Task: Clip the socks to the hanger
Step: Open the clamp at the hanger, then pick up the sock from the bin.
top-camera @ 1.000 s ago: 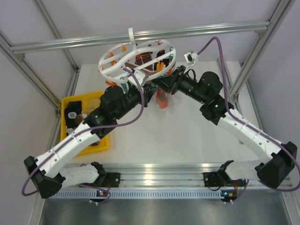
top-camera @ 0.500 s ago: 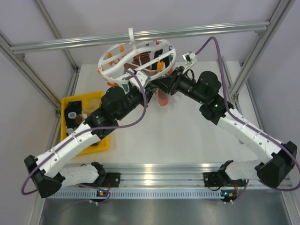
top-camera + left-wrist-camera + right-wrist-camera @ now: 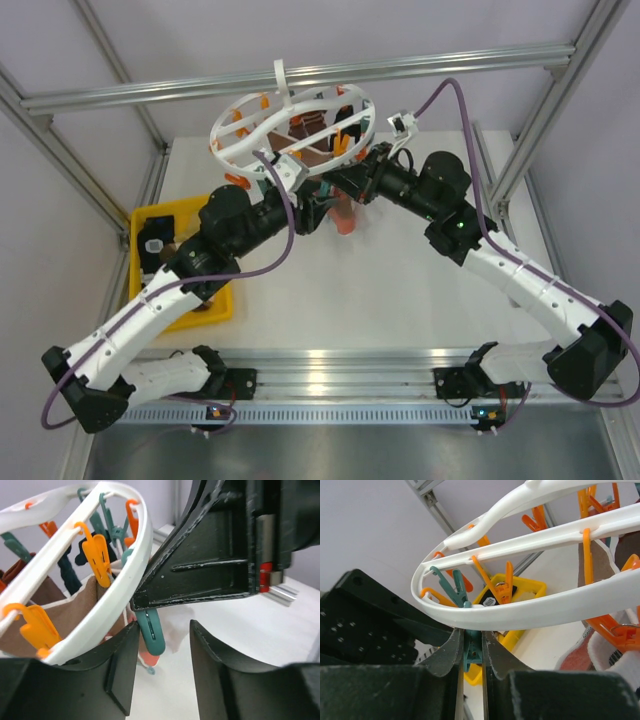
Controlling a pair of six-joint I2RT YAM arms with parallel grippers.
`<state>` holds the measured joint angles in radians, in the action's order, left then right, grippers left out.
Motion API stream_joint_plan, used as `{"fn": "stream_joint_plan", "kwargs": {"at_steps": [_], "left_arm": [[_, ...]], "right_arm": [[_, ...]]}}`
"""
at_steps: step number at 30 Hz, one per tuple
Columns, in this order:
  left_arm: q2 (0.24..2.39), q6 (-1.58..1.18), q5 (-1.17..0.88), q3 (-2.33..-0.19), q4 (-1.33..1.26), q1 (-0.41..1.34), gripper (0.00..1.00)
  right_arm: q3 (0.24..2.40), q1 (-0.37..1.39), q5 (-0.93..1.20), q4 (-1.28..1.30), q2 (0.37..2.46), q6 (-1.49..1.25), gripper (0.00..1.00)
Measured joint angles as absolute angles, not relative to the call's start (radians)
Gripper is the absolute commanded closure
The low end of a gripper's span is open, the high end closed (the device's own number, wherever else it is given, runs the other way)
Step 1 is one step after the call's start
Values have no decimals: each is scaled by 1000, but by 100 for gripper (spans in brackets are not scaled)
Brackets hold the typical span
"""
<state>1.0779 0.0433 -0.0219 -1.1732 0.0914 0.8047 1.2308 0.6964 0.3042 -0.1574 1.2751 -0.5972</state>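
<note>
The round white plastic hanger ring with curved spokes (image 3: 286, 97) sits in the upper middle of the overhead view. Its top hook reaches up to the horizontal aluminium bar (image 3: 450, 60), and orange plastic clips (image 3: 97, 555) and teal ones dangle from its rim. A brown sock with a cream edge (image 3: 75, 605) hangs inside the ring, at the left of the left wrist view. A salmon-and-white piece of fabric (image 3: 343, 216) hangs just below the ring between the two arms; which clip holds it cannot be told. Both arms reach up under the near rim and meet there. The right gripper (image 3: 471, 637) has its black fingers (image 3: 447, 655) drawn narrow, pinching a teal plastic clip (image 3: 471, 650) that hangs straight down from the rim in the lower middle of its wrist view. The left gripper (image 3: 164, 630) has its fingers (image 3: 122, 670) spread wide. The lower end of that teal clip hangs in the gap, close to the finger at the left of the view, and no grip on it shows. The yellow rectangular plastic tray (image 3: 160, 210) lies at the left of the overhead view on the white table (image 3: 400, 290), partly under the left arm, with dark small items in it that are too small to make out.
</note>
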Motion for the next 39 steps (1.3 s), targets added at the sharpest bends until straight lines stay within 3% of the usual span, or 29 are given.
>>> {"fn": "stream_joint_plan", "kwargs": {"at_steps": [6, 11, 15, 19, 28, 32, 34, 39], "left_arm": [[942, -61, -295, -1173, 137, 614, 45], [772, -145, -400, -1143, 158, 360, 44], [601, -181, -398, -1122, 273, 183, 43], [444, -150, -261, -1152, 460, 75, 45], [496, 80, 112, -1156, 818, 44, 47], [562, 173, 127, -1134, 919, 49, 48], [581, 235, 113, -1125, 972, 54, 57], [650, 426, 12, -1056, 1101, 55, 57]], "right_arm": [[1211, 685, 302, -165, 1273, -596, 100], [1188, 680, 304, -167, 1269, -599, 100], [1171, 672, 305, -166, 1261, -598, 100], [1169, 669, 305, -167, 1254, -593, 100], [1169, 665, 310, -163, 1252, -579, 100], [1169, 664, 313, -159, 1252, -567, 100], [1169, 664, 316, -159, 1252, -562, 100], [1169, 664, 324, -149, 1252, -558, 100]]}}
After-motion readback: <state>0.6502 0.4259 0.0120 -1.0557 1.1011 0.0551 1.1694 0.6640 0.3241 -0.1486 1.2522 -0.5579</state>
